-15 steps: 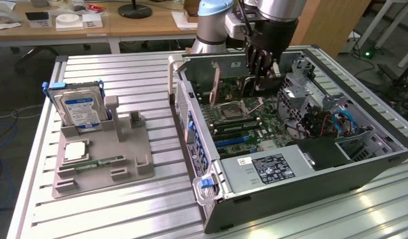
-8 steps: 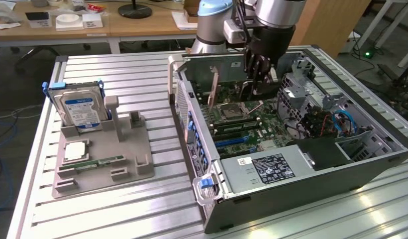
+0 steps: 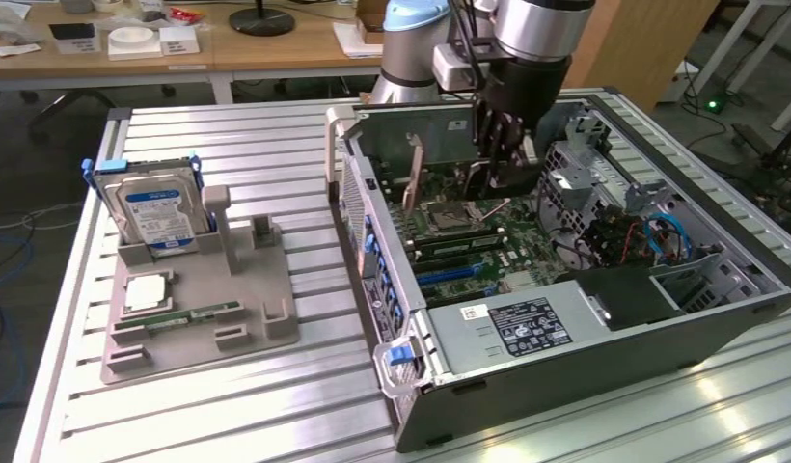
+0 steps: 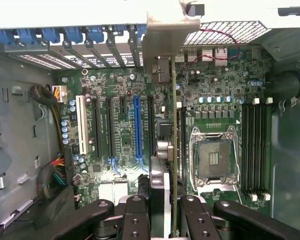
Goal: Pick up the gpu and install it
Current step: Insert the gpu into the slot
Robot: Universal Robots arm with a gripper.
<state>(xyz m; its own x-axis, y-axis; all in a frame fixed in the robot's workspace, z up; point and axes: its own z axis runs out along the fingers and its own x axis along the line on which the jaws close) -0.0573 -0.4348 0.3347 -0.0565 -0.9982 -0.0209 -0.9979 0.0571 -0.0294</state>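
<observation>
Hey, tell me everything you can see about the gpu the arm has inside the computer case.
The gpu, a thin flat circuit card, is seen edge-on, standing upright over the green motherboard between the long blue expansion slot and the square silver processor socket. Its pale metal end bracket sits by the row of blue clips. The black gripper has its jaws closed on the other end. Seating cannot be told.

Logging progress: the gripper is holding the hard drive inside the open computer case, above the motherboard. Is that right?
No. The gripper holds the gpu, not the hard drive, inside the open computer case, above the motherboard; the wrist view shows it edge-on. The hard drive stands in the grey holder.
</observation>
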